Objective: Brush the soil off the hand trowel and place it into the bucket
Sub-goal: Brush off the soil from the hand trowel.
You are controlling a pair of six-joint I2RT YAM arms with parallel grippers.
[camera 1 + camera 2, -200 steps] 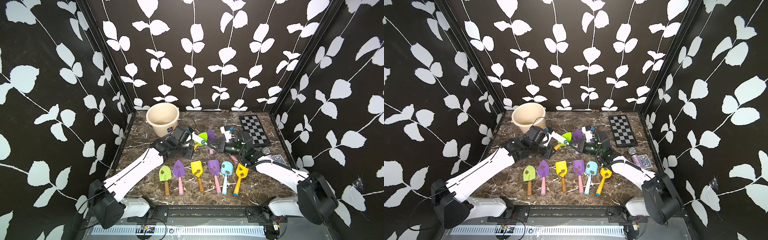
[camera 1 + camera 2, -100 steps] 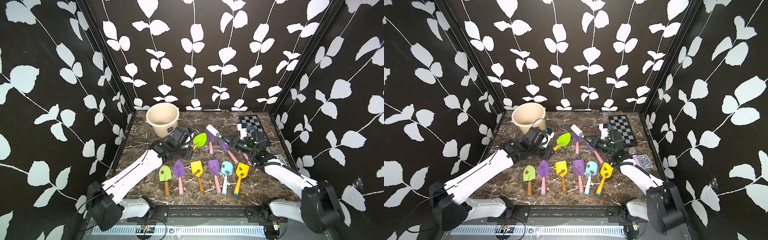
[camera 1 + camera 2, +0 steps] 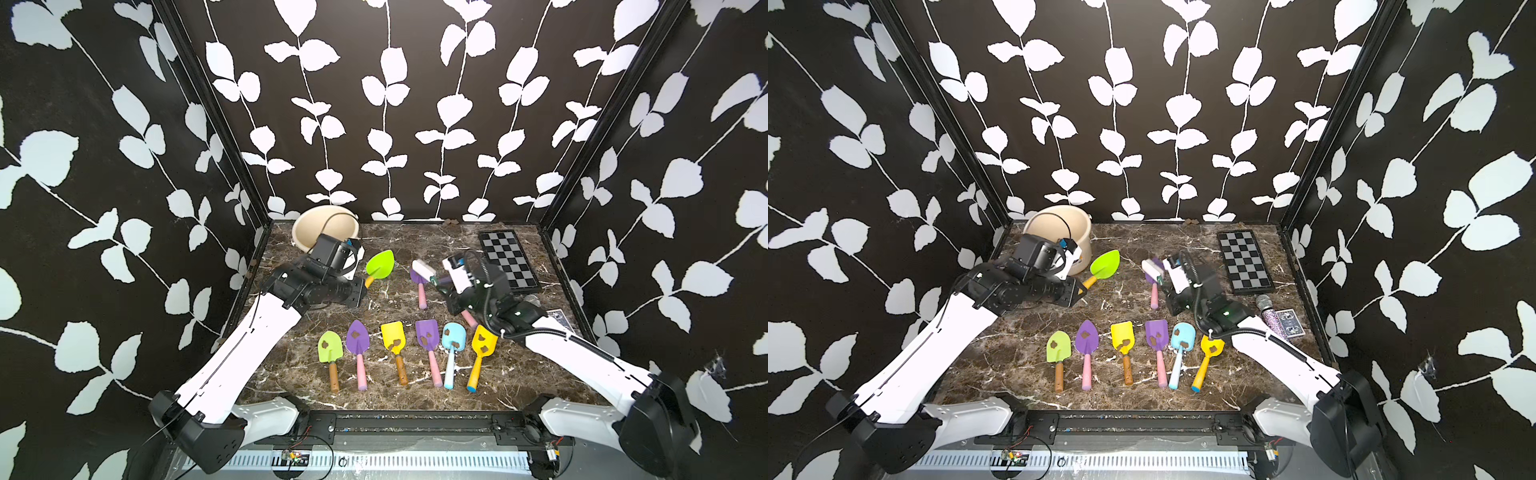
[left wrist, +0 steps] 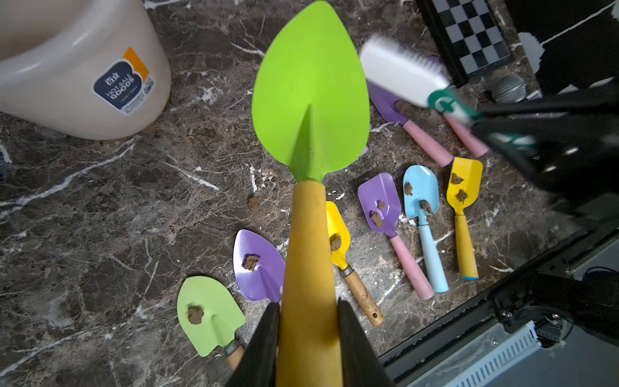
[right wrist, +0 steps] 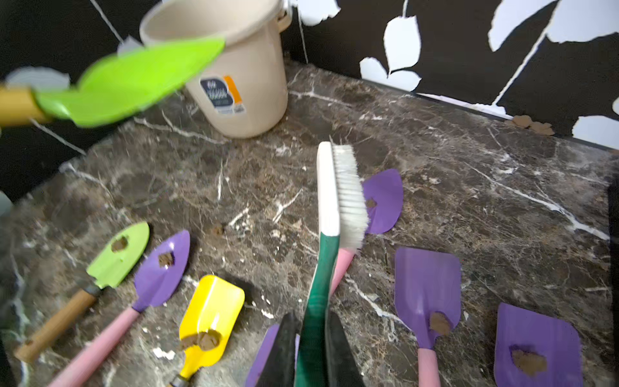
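bucket [image 4: 67, 73] upright, back-left corner of table [image 3: 291, 374] | left gripper [image 4: 308, 308] clamped on green trowel [image 4: 311, 87] handle, blade raised just beside bucket, outside it | right gripper [image 5: 310, 318] clamped on brush [image 5: 330, 187], near blade, not touching | soil [image 4: 251, 261] clumps on front-row trowels [image 3: 390, 330]

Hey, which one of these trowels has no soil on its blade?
The lime-green pointed trowel with the yellow handle, held off the table in the left tool. Its blade is clean; the trowels lying on the table show brown soil clumps.
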